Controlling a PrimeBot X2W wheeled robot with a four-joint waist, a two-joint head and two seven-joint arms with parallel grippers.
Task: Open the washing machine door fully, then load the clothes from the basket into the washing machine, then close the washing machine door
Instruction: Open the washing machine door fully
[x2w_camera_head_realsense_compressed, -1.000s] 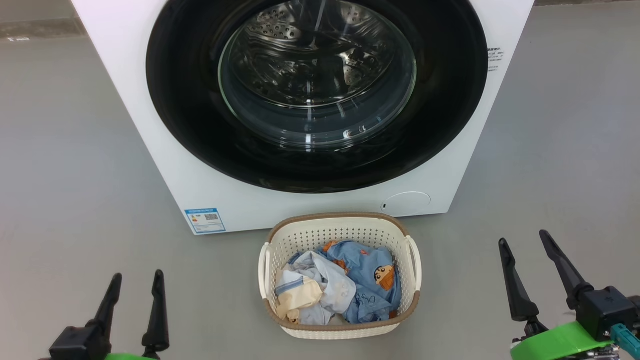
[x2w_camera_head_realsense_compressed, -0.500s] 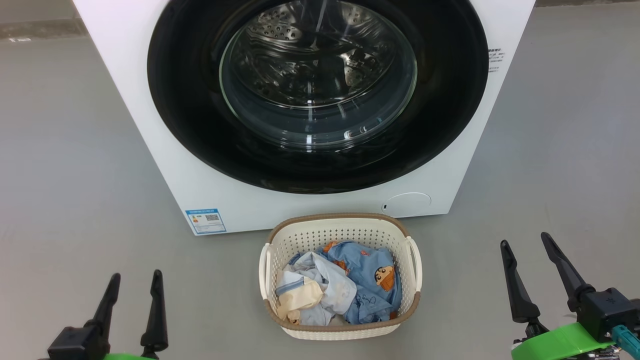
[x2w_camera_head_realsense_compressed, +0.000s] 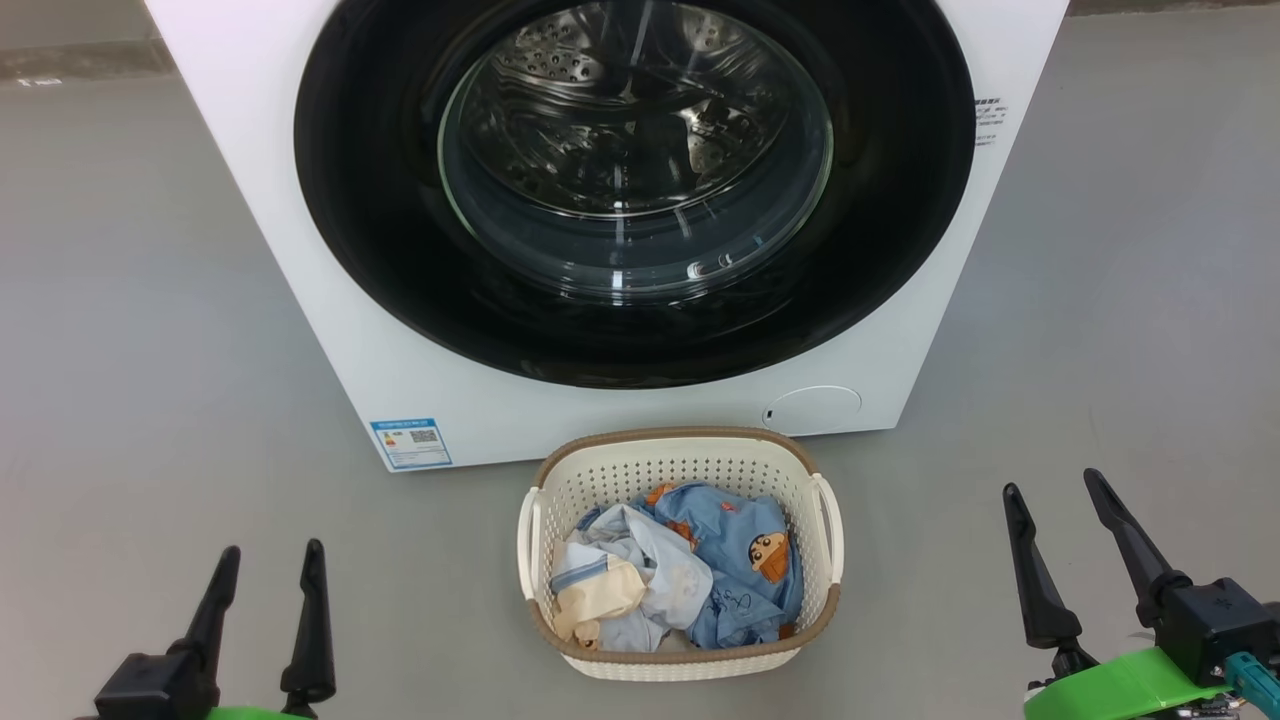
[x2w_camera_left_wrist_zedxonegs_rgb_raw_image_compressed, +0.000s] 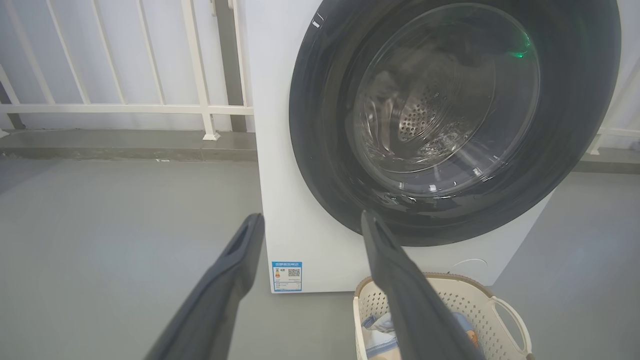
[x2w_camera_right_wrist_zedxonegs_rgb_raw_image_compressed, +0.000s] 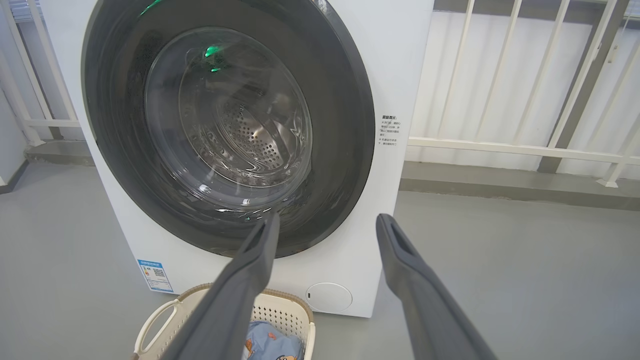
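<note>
On the grey floor (x2w_camera_head_realsense_compressed: 150, 350), close to its far edge where a white railing (x2w_camera_left_wrist_zedxonegs_rgb_raw_image_compressed: 125, 107) runs, I see the big white front-loading washing machine (x2w_camera_head_realsense_compressed: 600, 410). Its large round door (x2w_camera_head_realsense_compressed: 635, 160), with a glossy black rim and bulging clear glass, stands slightly ajar. The perforated steel drum (x2w_camera_head_realsense_compressed: 560, 60) shows through the glass. Just in front of the machine's lower edge stands the small cream perforated plastic basket (x2w_camera_head_realsense_compressed: 680, 437) with a brown rim, upright. Light-blue cartoon-printed and pale cream clothes (x2w_camera_head_realsense_compressed: 700, 575) lie crumpled inside it. My left gripper (x2w_camera_head_realsense_compressed: 275, 550) hangs over the floor to the basket's left, fingers spread and empty. My right gripper (x2w_camera_head_realsense_compressed: 1051, 480) hangs to the basket's right, likewise spread wide, holding nothing. Both are well apart from basket and door.
</note>
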